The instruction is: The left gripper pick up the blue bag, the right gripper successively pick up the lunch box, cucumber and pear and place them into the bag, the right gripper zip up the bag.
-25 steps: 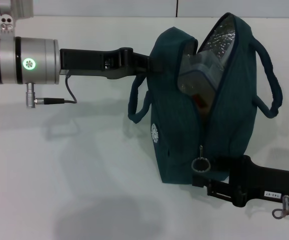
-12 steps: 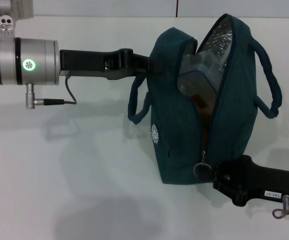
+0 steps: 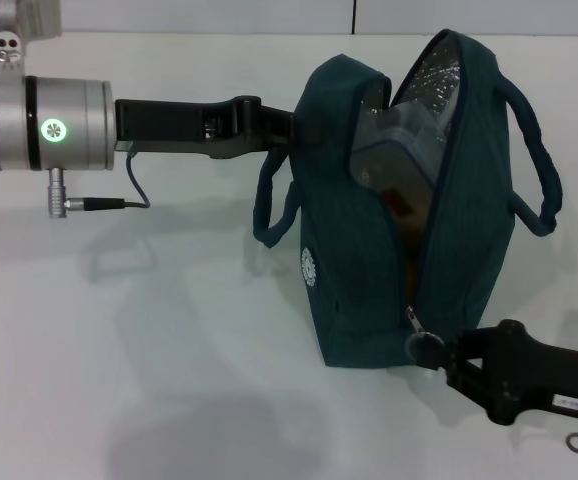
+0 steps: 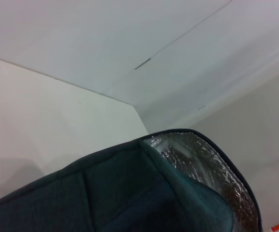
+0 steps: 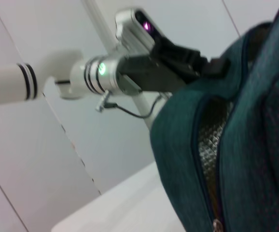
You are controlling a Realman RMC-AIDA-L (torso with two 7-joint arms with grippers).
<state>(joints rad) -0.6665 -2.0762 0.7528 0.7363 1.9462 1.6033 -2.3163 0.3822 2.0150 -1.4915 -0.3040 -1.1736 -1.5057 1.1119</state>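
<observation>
The blue bag [image 3: 349,260] stands upright on the white table, its zip open from top to near the bottom. My left gripper [image 3: 291,122] is shut on the bag's upper left edge. Inside the opening I see the clear lunch box [image 3: 394,140] against the foil lining, and an orange patch that looks like the pear [image 3: 406,203] below it. The cucumber is hidden. My right gripper [image 3: 431,348] is low at the bag's front, shut on the ring zipper pull [image 3: 421,343]. The left wrist view shows the bag [image 4: 130,193] rim and foil. The right wrist view shows the bag [image 5: 255,121] and the left gripper [image 5: 212,67] farther off.
The white table [image 3: 169,330] spreads out to the left of the bag. The left arm's silver cylinder [image 3: 39,125], with its green light and a dangling cable, reaches in from the left edge. A loop handle [image 3: 539,170] sticks out on the bag's right side.
My right gripper has shifted slightly right along the bag's base. The ring pull, hanging loose a second ago, now lies between its fingers, angled toward it. The left arm barely moved.
</observation>
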